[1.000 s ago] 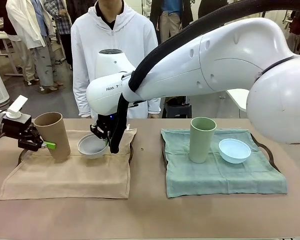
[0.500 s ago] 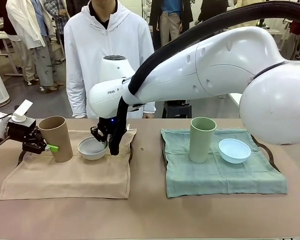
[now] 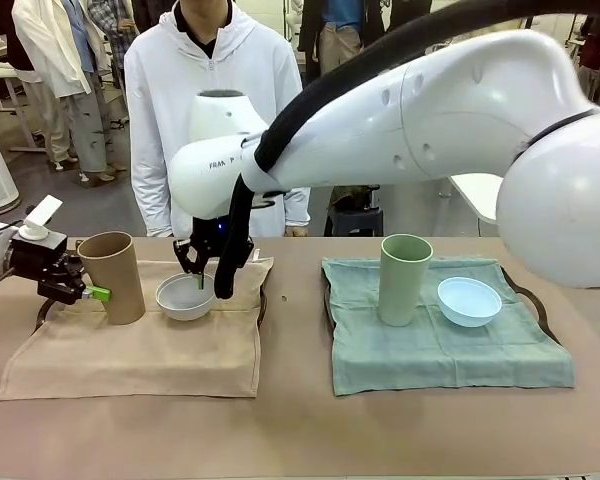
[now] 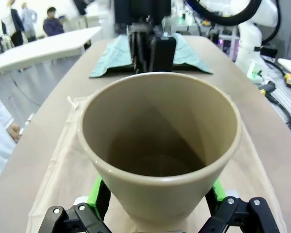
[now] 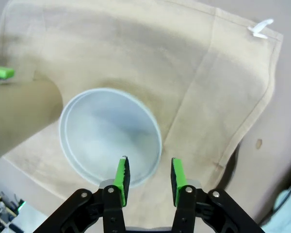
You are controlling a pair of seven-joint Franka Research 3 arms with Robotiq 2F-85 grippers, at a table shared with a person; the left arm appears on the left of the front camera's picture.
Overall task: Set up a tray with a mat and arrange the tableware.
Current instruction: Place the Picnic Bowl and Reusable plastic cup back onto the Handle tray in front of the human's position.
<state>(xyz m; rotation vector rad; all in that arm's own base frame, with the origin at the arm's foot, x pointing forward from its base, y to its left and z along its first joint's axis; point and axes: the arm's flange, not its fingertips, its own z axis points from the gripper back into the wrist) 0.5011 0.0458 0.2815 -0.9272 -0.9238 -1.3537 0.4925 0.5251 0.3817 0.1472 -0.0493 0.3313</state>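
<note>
Lifted off the white bowl [image 3: 185,297], right gripper [image 3: 205,283] hangs parted; left gripper [image 3: 88,293] spread beside tan tumbler [image 3: 113,277].

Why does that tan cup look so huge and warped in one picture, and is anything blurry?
Left wrist view: the wide-angle lens sits right at the tan tumbler, so it balloons; the background is soft. Right wrist view: the white bowl looks slightly hazy. Front view: sharp, evenly lit, with soft shadows.
</note>
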